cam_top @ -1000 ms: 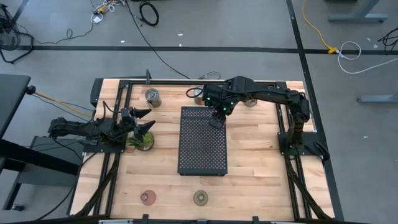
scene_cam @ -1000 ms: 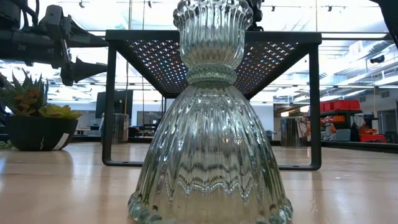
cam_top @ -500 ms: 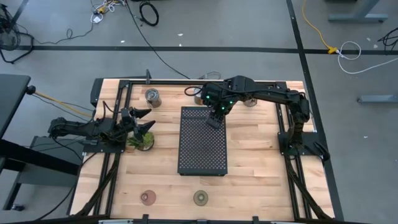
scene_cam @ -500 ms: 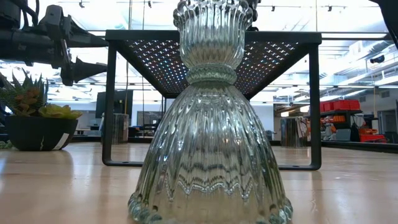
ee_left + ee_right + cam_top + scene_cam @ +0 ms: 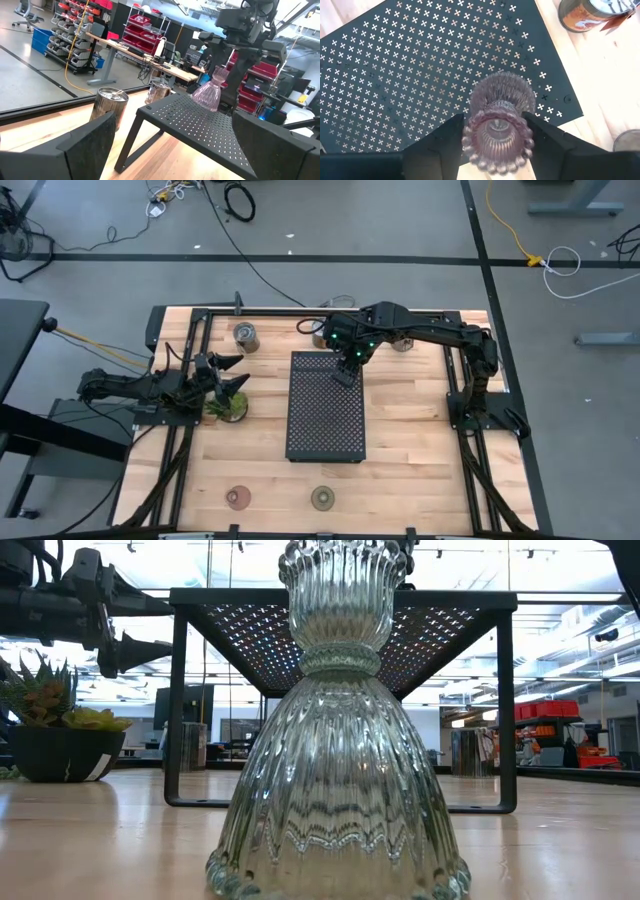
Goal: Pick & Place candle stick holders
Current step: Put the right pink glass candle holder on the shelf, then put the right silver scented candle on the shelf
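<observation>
A pink ribbed glass candle stick holder [image 5: 499,120] stands upright on the far end of the black perforated tray [image 5: 325,420]. My right gripper [image 5: 498,145] comes down from above and is shut on its top; the left wrist view shows holder [image 5: 209,94] and tray [image 5: 200,130] from the side. My left gripper [image 5: 228,377] waits open and level over the potted plant [image 5: 228,408] at the table's left. A clear glass holder [image 5: 340,740] stands on its bell foot near the front edge, a pink one [image 5: 237,498] to its left. My right gripper pinches the holder's beaded top rim [image 5: 470,145] between its two fingers, one on each side. The fingers point steeply down from above. The holder stays upright, its wide bell foot [image 5: 204,100] apparently resting on the tray near the far edge.
Shiny silver cups stand along the far edge: one [image 5: 245,335] at the far left, one [image 5: 316,330] behind the tray, one [image 5: 401,340] under the right arm. The tray is a raised stand on legs [image 5: 178,710]. Bare wood lies right of the tray.
</observation>
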`<state>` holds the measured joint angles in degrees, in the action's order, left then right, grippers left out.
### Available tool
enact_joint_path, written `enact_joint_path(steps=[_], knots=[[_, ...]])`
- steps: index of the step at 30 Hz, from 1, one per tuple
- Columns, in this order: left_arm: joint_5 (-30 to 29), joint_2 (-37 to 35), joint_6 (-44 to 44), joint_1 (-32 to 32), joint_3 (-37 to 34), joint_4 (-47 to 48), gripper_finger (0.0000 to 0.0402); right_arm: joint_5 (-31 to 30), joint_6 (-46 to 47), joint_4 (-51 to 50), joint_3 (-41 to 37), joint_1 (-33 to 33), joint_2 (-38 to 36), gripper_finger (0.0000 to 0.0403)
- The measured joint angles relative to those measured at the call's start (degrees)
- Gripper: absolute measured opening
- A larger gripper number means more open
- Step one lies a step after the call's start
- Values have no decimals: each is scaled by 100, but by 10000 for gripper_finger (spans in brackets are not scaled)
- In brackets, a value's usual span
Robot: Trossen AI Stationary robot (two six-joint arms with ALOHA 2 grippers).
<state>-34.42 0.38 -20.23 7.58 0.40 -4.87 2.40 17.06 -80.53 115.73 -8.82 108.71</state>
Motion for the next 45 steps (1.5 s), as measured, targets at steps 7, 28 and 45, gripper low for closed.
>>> enact_joint_path(steps=[7,28,45], knots=[[1,0,0,2,0,0,399,-149,17,37,0,2,-4,238],[1,-2,-9,2,0,0,399,-298,-4,42,1,-24,-4,255],[1,-2,-11,2,0,-2,399,-345,-107,42,678,-193,-4,255]])
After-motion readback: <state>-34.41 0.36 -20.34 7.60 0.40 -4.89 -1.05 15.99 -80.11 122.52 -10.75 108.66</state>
